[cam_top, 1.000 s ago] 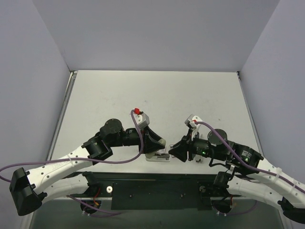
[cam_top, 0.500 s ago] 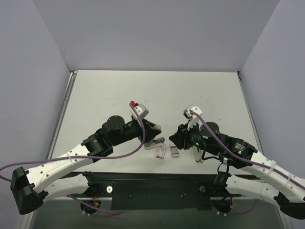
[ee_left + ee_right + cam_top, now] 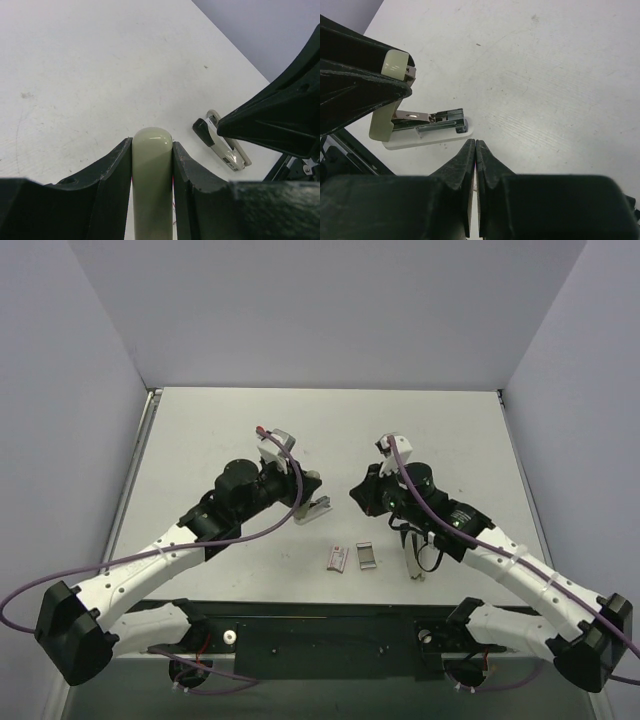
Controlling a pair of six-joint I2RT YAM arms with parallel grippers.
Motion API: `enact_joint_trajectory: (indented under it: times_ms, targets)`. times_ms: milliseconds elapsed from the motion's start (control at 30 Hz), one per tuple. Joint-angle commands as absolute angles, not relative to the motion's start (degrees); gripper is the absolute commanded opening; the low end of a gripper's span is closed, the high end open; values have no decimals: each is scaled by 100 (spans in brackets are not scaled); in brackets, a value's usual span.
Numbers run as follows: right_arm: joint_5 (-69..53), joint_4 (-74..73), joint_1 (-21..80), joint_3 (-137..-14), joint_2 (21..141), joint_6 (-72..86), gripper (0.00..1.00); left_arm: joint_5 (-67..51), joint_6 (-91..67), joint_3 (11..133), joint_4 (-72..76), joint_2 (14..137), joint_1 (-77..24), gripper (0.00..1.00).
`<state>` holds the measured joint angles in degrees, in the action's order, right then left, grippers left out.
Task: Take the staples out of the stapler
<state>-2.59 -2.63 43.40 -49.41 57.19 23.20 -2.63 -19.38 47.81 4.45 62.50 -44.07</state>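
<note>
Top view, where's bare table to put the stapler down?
Bare: the far half of the table, beyond the stapler, and its left side outside the left arm. Crowded: the near middle, where a small printed box and an open tray lie, and a slim black-ended tool beside the right arm.

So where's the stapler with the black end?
In the left wrist view the stapler is held in the left gripper; the olive-grey bar is part of it.
</note>
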Motion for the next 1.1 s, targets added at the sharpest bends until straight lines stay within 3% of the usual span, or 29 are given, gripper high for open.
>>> enact_joint_trajectory:
  times_ms: [0, 567, 1067]
  targets:
    - [-711, 938, 4149, -4878, 6239, 2373, 0, -519, -2188, 4843, 1186, 6459, -4219, 0]
    - [-2170, 2750, 3700, -4966, 8059, 2513, 0, -396, -2329, 4764, 1380, 6969, -3859, 0]
    - [-2399, 2891, 3911, -5150, 8859, 2373, 0, -448, -2505, 4834, 1722, 7506, -3586, 0]
